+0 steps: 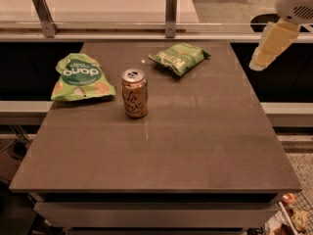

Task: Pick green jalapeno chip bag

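The green jalapeno chip bag is small, light green and crinkly, with white lettering. It lies flat at the far middle of the dark table. My gripper has cream fingers under a white wrist. It hangs in the air at the upper right, past the table's right edge, well to the right of the bag and touching nothing.
A larger green "dang" bag lies at the far left. An orange drink can stands upright between the two bags, nearer the front. A railing with metal posts runs behind the table. Clutter sits on the floor at the lower right.
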You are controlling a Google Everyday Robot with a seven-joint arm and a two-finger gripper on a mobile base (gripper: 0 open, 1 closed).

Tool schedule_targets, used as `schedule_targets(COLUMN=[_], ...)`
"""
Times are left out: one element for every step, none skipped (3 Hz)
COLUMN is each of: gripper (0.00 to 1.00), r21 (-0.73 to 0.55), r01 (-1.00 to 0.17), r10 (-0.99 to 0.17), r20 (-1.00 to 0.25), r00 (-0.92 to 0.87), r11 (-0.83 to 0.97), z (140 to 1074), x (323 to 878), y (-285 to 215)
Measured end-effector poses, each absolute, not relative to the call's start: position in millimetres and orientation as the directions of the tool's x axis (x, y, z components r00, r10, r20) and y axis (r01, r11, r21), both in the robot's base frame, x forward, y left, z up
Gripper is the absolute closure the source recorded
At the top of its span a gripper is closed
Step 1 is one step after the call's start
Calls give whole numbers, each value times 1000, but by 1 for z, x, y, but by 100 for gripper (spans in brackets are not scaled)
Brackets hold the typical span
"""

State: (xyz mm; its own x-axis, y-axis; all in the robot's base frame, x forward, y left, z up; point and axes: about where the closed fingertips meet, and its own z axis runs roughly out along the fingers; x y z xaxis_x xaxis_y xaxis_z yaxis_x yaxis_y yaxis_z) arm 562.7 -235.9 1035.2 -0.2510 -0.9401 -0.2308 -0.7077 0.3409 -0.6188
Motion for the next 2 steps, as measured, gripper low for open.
schedule_targets(gripper=[0, 0], r21=[-550, -460], r01=[-738, -777], r10=[-913, -872], r20=[-329, -435], r00=[-239, -224], r11=[391, 429], z=[1010, 983], x=[584, 599], y=[-237, -220])
